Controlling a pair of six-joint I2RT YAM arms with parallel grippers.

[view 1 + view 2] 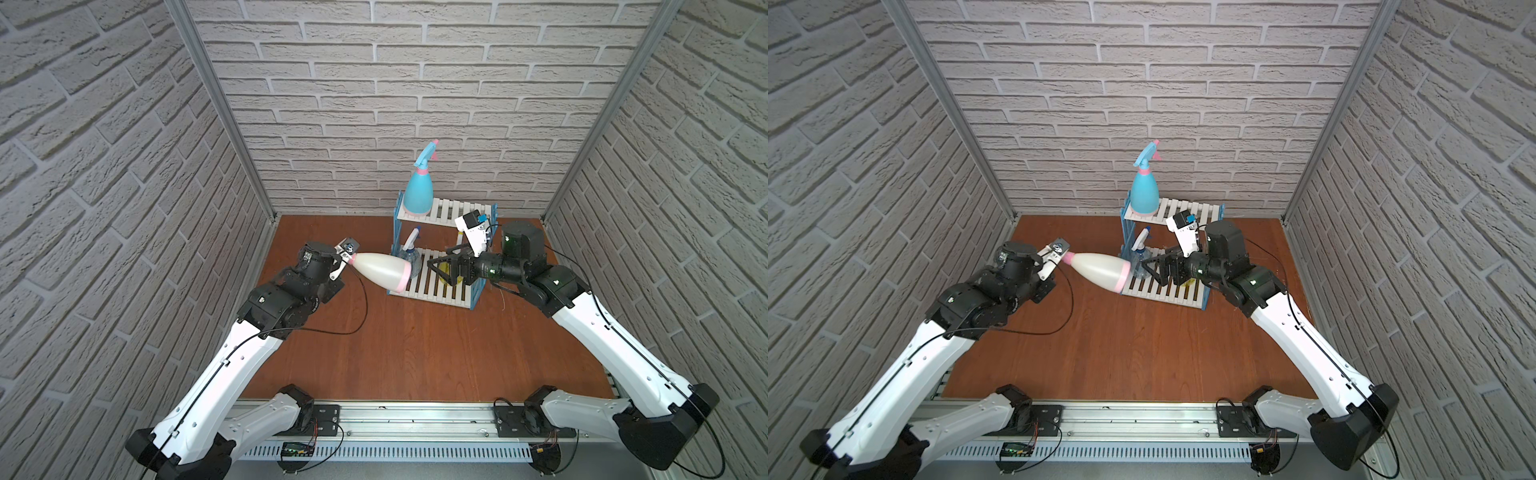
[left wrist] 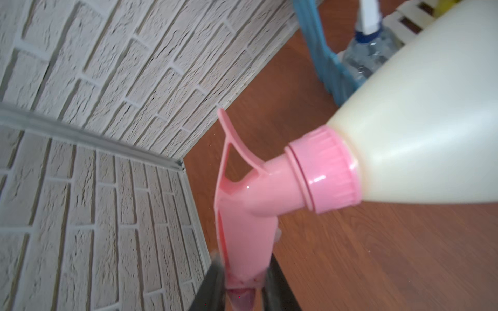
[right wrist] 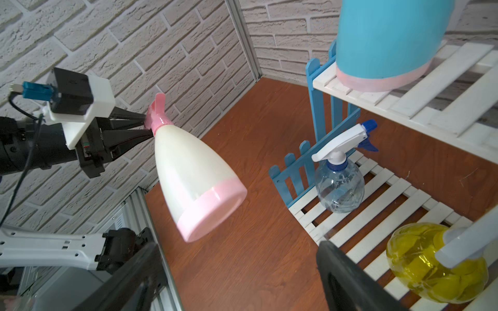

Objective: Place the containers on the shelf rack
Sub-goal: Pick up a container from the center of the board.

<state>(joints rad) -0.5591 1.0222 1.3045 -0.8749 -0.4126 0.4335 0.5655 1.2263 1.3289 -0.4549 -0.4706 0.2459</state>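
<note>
My left gripper [image 1: 347,255] is shut on the pink trigger head [image 2: 248,215] of the cream-pink cone bottle [image 1: 380,270]. It holds the bottle sideways in the air, base toward the shelf rack [image 1: 440,286]. The light-blue cone bottle [image 1: 417,195] stands on the top shelf. On the lower shelf stand the clear bottle [image 3: 339,185] and the yellow bottle [image 3: 425,264]. My right gripper [image 3: 238,250] is open and empty over the lower shelf's front, just beside the yellow bottle, which it partly hides in both top views.
The rack stands at the back right of the brown wooden table [image 1: 395,353], close to the brick back wall. Brick walls close in both sides. A metal rail [image 1: 415,419] with both arm bases runs along the front edge.
</note>
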